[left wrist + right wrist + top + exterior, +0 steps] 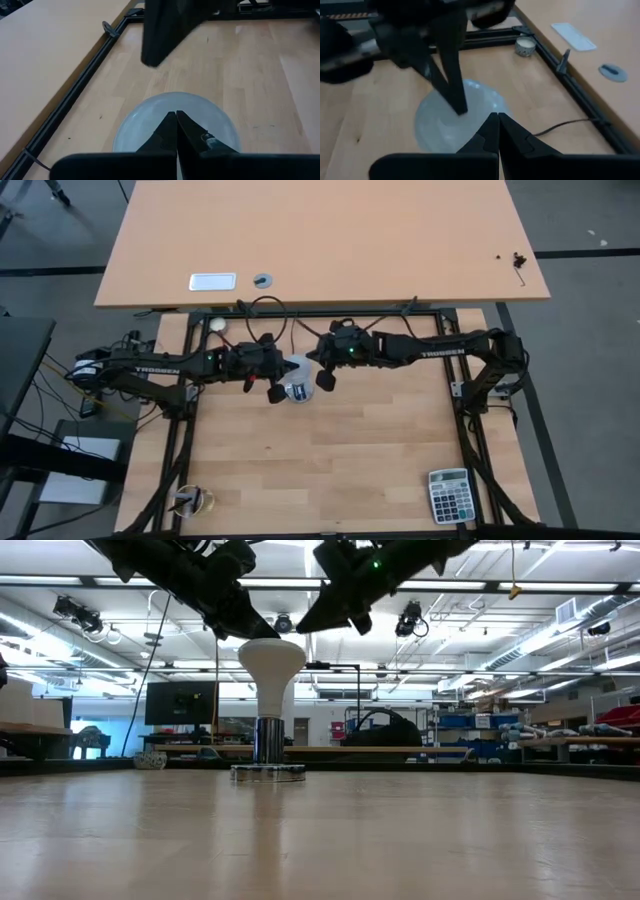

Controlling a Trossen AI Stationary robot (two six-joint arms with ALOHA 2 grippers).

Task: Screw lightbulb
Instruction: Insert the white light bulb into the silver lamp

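Observation:
The white lightbulb (270,665) stands upright, wide face up, its narrow base in the round socket (268,772) on the wooden table. In the high view the lightbulb (297,372) lies between both grippers. My left gripper (176,117) is shut, its tips over the bulb's face. My right gripper (497,119) is shut too. It hangs just beside and above the bulb's rim on the other side, with a gap to it in the low view. My left gripper rests its shut fingertips (460,107) on the bulb's wide top face (470,117), near the middle. The fingers slant down onto it from the table's left side. The bulb stays upright in the socket.
A calculator (449,495) lies at the near right corner and a small roll (192,500) at the near left. Another small roll (525,46) sits by the far frame rail. A black cord (560,125) runs across the table. A second tabletop (400,240) lies beyond.

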